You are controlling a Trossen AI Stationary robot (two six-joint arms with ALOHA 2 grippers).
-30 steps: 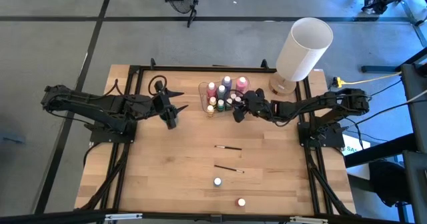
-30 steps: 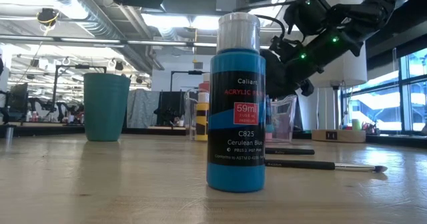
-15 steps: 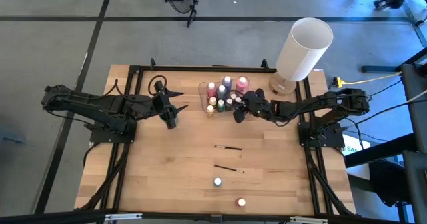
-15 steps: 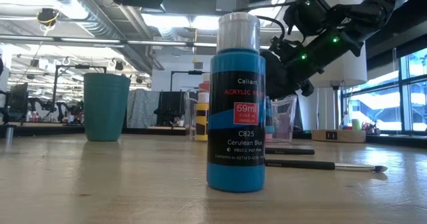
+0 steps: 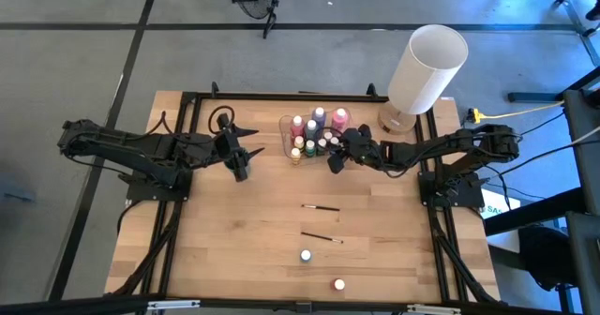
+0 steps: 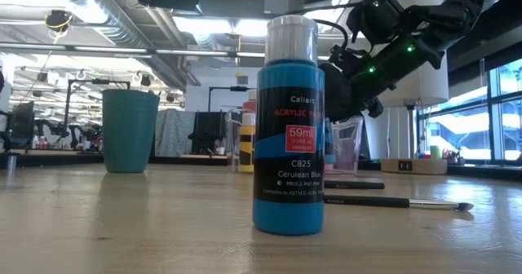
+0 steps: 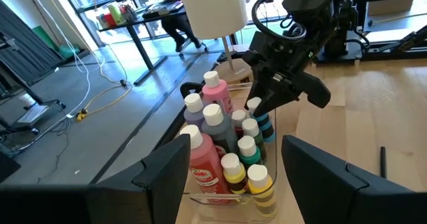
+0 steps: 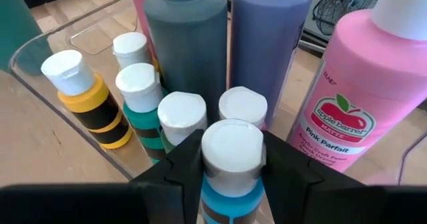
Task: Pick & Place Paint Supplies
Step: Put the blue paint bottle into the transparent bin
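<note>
A clear container (image 5: 284,127) at the table's far middle holds several paint bottles: tall pink (image 8: 347,97), purple (image 8: 270,37) and grey (image 8: 187,37) ones, and small white-capped ones. My right gripper (image 5: 334,157) is at the container's right side, shut on a small blue bottle (image 7: 264,125). My left gripper (image 5: 249,154) hangs open left of the container, with nothing between its fingers. Two paintbrushes (image 5: 321,207) (image 5: 322,237) lie flat on the table's middle. Two white-capped bottles (image 5: 306,256) (image 5: 338,284) stand nearer the front edge; one is a blue bottle (image 6: 289,135). My right gripper pinches the blue bottle at its white cap (image 8: 232,143), one finger (image 8: 181,167) on each side. The fingers slant down from the table's right side. The bottle stands upright inside the container among the other small bottles; its foot is hidden.
A big white cylindrical lamp (image 5: 427,67) stands at the far right, close behind my right arm. Black frame rails (image 5: 178,212) run along the table's left and right sides. Bare wood lies between the brushes and my left gripper.
</note>
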